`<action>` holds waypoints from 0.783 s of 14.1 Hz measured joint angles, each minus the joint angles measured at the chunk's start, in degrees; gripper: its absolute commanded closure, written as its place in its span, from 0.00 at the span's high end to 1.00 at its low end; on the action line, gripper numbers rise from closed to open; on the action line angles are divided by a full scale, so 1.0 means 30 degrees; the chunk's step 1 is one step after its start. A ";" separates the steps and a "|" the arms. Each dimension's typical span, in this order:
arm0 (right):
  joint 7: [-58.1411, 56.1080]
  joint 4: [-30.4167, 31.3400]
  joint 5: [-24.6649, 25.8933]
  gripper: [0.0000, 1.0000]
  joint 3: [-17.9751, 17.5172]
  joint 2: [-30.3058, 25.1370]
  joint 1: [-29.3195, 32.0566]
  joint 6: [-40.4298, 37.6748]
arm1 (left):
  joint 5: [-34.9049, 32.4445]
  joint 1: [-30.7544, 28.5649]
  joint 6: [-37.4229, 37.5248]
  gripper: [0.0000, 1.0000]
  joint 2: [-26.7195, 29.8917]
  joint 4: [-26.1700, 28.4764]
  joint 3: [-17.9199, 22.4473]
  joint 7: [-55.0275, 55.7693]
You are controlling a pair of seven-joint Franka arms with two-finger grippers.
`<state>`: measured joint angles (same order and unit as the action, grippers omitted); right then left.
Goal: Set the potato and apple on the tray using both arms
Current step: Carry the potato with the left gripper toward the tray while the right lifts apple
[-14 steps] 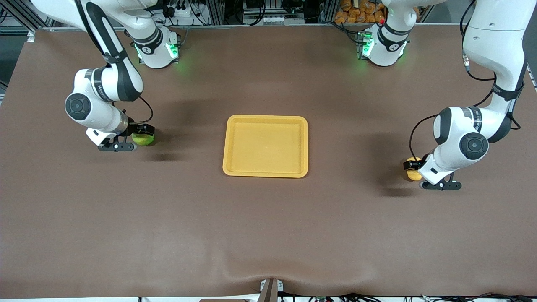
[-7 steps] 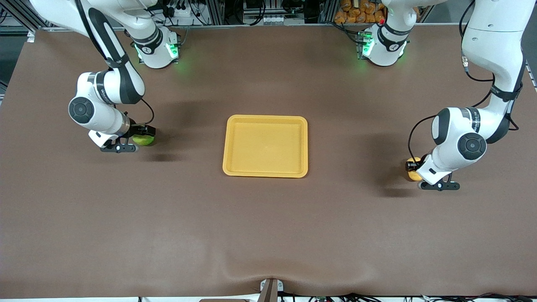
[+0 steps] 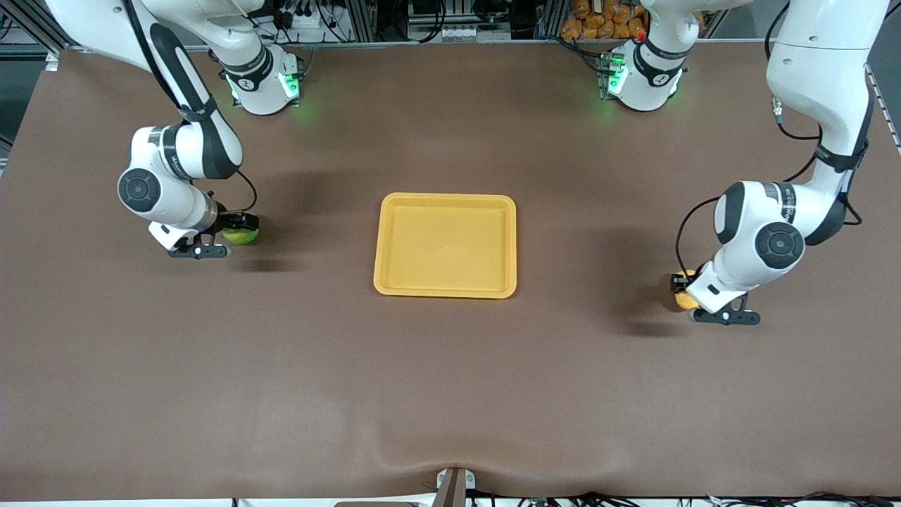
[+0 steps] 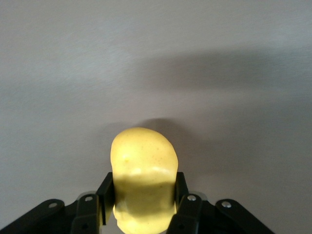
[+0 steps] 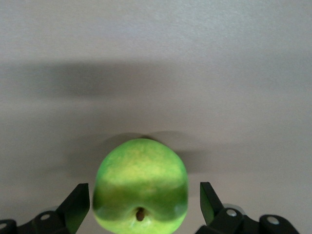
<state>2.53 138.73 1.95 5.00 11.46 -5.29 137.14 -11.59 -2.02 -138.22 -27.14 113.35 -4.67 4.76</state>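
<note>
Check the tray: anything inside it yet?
Nothing in the tray; all of its floor shows. The potato is in the shut left gripper; the apple sits between the right gripper's open fingers.

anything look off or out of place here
Nothing stands out. The tray lies flat and square mid-table, holding nothing. The left gripper is shut on the potato; the right gripper stands open around the apple, gaps showing on both sides. No spills or damage.
</note>
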 measured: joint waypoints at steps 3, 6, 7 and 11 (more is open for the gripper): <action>-0.0001 0.0003 0.0040 0.86 0.0010 0.0307 0.0211 0.0252 | 0.0000 0.0044 0.1402 0.00 0.0034 -0.0869 -0.0402 0.0010; 0.0000 -0.0027 0.0063 0.15 -0.0012 0.0339 0.0212 0.0284 | 0.0001 0.0041 0.2979 0.00 0.0065 -0.1915 -0.0934 0.0011; -0.0001 -0.0019 0.0066 0.00 -0.0016 0.0352 0.0211 0.0290 | 0.0001 0.0045 0.3484 0.00 0.0074 -0.2240 -0.1192 0.0082; 0.0000 -0.0056 0.0088 0.00 -0.0062 0.0351 0.0205 -0.0059 | 0.0001 0.0079 0.5650 0.00 0.0115 -0.3562 -0.2551 0.1558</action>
<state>2.53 138.56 2.22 4.82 12.52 -4.68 136.96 -11.59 -1.78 -121.26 -26.80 102.67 -12.33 9.44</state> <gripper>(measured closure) 0.167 0.480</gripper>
